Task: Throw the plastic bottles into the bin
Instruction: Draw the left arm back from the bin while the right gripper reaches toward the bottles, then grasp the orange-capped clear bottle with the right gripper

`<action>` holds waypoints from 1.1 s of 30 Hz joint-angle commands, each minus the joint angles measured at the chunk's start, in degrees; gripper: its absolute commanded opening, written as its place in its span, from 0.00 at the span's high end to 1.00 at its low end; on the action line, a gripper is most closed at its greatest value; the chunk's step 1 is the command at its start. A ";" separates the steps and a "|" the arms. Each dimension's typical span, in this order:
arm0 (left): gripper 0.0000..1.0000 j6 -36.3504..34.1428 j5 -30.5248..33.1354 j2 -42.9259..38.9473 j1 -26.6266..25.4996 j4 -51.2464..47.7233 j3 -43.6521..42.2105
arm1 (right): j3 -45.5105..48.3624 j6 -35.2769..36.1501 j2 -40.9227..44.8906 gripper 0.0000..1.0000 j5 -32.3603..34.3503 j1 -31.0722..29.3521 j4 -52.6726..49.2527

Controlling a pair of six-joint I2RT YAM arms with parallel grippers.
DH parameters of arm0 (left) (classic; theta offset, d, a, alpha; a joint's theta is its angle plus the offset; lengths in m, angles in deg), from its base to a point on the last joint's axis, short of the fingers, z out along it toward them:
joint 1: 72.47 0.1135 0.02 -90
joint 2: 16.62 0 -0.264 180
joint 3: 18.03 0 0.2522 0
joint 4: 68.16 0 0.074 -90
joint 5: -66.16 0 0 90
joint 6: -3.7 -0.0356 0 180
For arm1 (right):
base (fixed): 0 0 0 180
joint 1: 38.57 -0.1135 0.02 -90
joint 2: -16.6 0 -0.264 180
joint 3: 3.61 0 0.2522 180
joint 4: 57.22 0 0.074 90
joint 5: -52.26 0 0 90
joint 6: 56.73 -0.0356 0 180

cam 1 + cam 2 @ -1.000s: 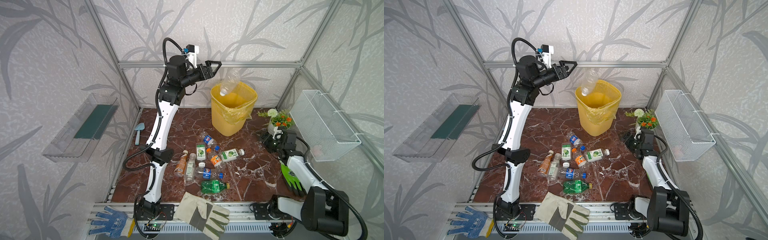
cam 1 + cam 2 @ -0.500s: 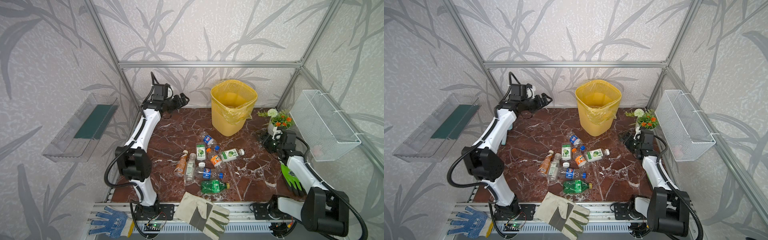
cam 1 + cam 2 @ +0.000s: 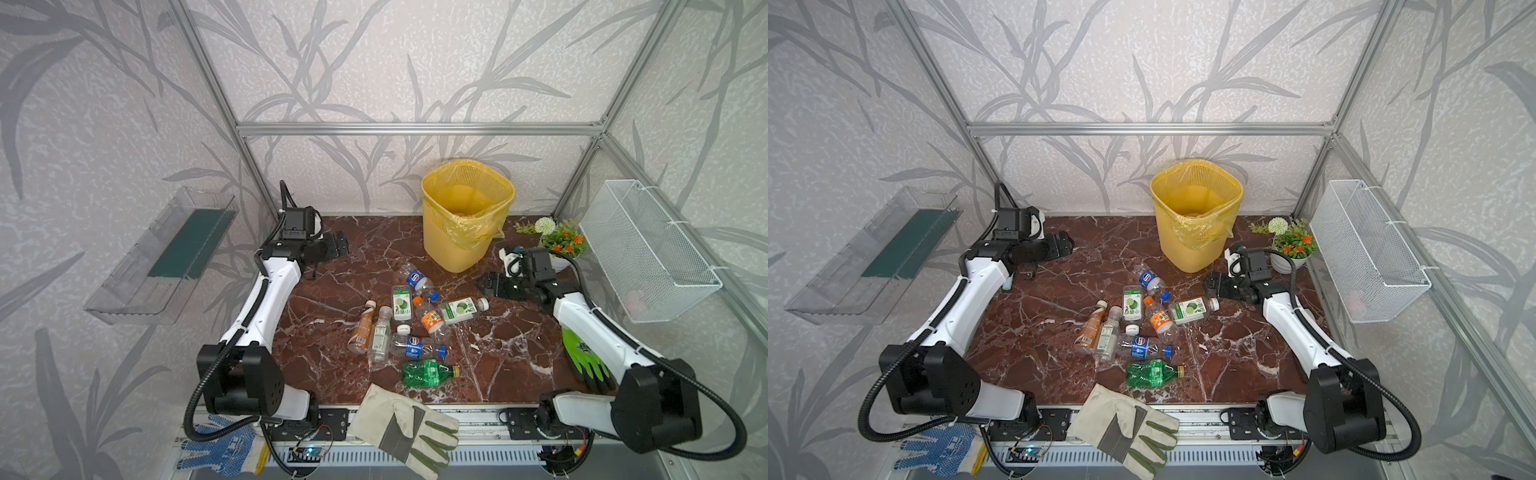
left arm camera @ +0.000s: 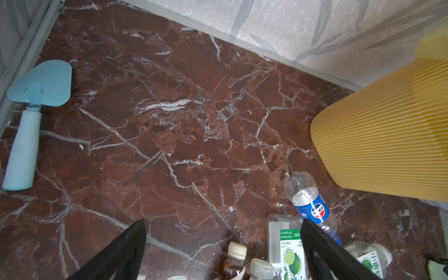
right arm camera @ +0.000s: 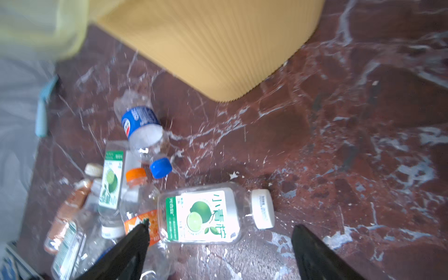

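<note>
One green bottle (image 3: 426,371) in both top views (outside both wrist views).

Overhead stereo pair, wrist views share bottles (image 4: 312,211)

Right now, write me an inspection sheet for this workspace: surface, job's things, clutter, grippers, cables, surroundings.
Surface: dark red marble table, white-veined.
Job's things: eight bottles lying clustered mid-table, none held; yellow bin upright at the back, bag fitted.
Clutter: blue trowel by the left edge; green glove under the right arm; work glove and dotted glove on the front rail; potted flowers back right.
Grippers: left gripper open, empty; right gripper open, empty, beside the bottles.
Cables: black hoses loop at both arm bases, off the bottles.
Surroundings: clear tray on left wall; wire basket on right wall.
</note>
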 commanded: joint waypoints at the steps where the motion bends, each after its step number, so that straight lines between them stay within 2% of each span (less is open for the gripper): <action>1: 0.01 -3.58 1.57 -2.14 0.29 -0.20 -3.92 | -4.53 9.98 -3.15 0.07 4.43 -7.38 -9.57; 6: 0.02 -3.66 0.42 -0.72 0.41 1.02 -6.49 | -7.47 14.61 -4.37 0.07 7.73 -16.04 -12.81; 11: 0.03 -2.36 -2.67 0.33 0.40 2.19 -7.08 | -6.86 13.95 -4.78 0.10 6.83 -21.90 -9.81; 17: 0.03 -1.72 -3.74 0.35 0.44 2.42 -7.21 | -8.87 11.48 -10.04 0.17 10.22 -28.33 -7.93; 25: 0.03 -1.56 -4.13 0.08 0.50 2.61 -7.35 | -13.29 7.12 -18.09 0.20 13.55 -31.21 -8.18; 33: 0.03 -1.59 -4.03 -0.28 0.68 2.61 -7.37 | -15.33 6.34 -23.11 0.27 15.92 -31.89 -7.44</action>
